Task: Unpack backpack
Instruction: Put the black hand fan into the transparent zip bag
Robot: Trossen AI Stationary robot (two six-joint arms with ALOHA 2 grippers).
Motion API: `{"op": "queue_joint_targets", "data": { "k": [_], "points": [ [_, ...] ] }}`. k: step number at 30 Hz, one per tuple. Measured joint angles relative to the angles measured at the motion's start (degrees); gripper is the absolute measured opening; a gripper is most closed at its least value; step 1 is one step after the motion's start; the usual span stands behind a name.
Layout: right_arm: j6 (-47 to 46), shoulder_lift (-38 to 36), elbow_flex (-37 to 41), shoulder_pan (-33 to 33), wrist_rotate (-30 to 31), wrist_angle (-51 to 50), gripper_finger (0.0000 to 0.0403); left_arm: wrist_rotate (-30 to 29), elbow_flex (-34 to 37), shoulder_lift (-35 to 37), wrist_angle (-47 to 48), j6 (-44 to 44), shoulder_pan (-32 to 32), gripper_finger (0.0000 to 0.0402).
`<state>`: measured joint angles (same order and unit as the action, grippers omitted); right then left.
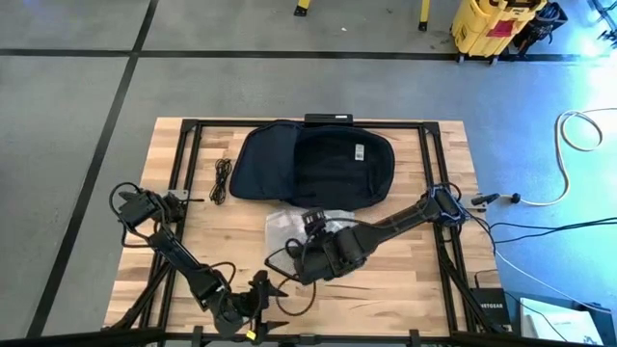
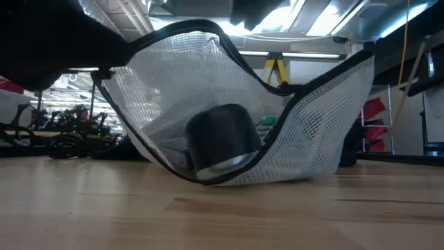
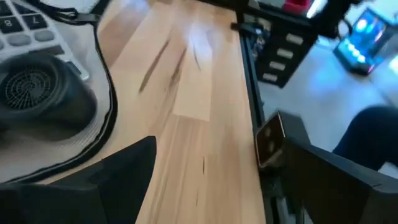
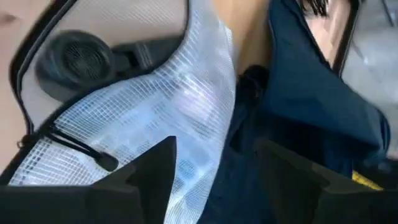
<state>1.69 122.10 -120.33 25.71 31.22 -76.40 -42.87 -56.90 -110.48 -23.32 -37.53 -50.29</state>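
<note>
The backpack (image 1: 318, 166) lies open at the table's far side, and a mesh pouch (image 1: 289, 229) rests just in front of it — apparently unpacked. The right gripper (image 1: 310, 253) hangs over the pouch, jaws parted and empty; the left gripper (image 1: 258, 289) waits at the near edge, jaws spread.

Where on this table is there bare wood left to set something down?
Bare wood shows right of the right arm, toward the table's right edge, and on the left between the black cable and the left arm. It is crowded in the middle: the backpack fills the far side, with the clear mesh pouch and right gripper before it.
</note>
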Motion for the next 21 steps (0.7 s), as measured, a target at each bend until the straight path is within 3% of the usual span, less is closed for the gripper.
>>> {"op": "queue_joint_targets", "data": {
  "k": [4, 6, 10, 17, 19, 21],
  "points": [
    [-9.32, 0.0, 0.0, 3.78, 0.34, 0.64, 0.0171, 0.53, 0.56, 0.35, 5.03, -3.63, -1.81, 0.0333],
    [-11.93, -0.02, 0.0, 6.33, -2.63, 2.84, 0.015, 1.69, 1.17, 0.35, 7.43, -5.5, -2.69, 0.0333],
    [-17.77, 0.75, -0.08, 10.25, -7.02, 13.88, 0.0103, 4.43, 1.25, 0.55, 11.31, -6.46, -3.99, 0.0333],
    [-16.06, 9.37, -0.11, 11.81, -18.6, 30.26, 0.007, 1.88, 1.25, 1.46, 16.89, -9.03, -7.29, 0.0333],
    [-15.54, 11.78, -0.06, 11.68, -17.25, 28.61, 0.0057, 1.77, 1.22, 1.46, 17.1, -10.21, -7.82, 0.0333],
    [-18.02, 13.4, 0.0, 12.17, -11.72, 24.13, 0.0029, 1.92, 1.25, 1.46, 17.37, -10.33, -8.24, 0.0333]
  ]
}}
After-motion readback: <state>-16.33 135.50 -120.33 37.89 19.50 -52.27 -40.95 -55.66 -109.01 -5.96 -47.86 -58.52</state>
